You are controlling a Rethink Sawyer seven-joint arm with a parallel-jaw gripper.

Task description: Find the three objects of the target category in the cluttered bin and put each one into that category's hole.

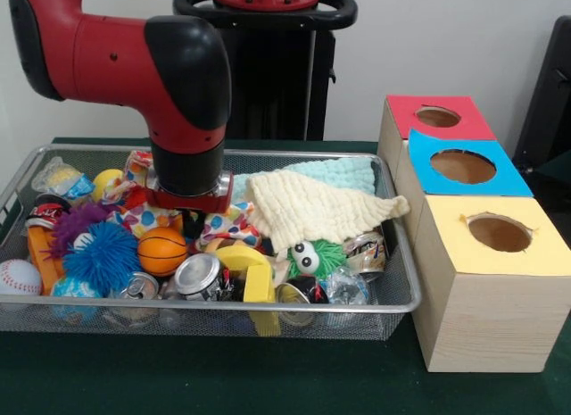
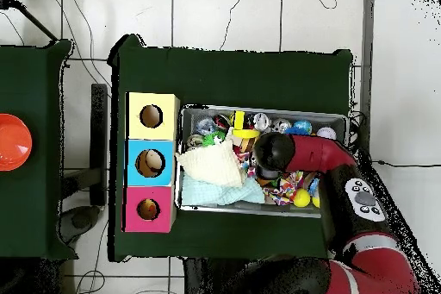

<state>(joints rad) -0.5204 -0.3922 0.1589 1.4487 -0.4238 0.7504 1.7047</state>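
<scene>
The wire mesh bin point(image 1: 268, 308) is full of clutter; it also shows in the overhead view point(image 2: 258, 111). A pale yellow waffle cloth point(image 1: 312, 210) lies on top at the bin's right side, one corner hanging over the rim towards the boxes point(image 2: 209, 163). A mint green cloth point(image 1: 332, 172) lies behind it point(image 2: 226, 192). I can pick out a third cloth. The red-topped hole point(image 1: 437, 117) is on the farthest box point(image 2: 150, 209). My gripper point(image 1: 191, 222) is down in the bin's middle over a dotted colourful cloth point(image 1: 227, 226), left of the yellow cloth. The wrist hides its tips.
The blue-topped hole point(image 1: 462, 166) and the yellow-topped hole point(image 1: 499, 233) are on boxes right of the bin. In the bin are crushed cans point(image 1: 198, 275), spiky balls point(image 1: 100, 254), a small basketball point(image 1: 161, 250), a baseball point(image 1: 18, 278) and a green googly-eyed toy point(image 1: 314, 254).
</scene>
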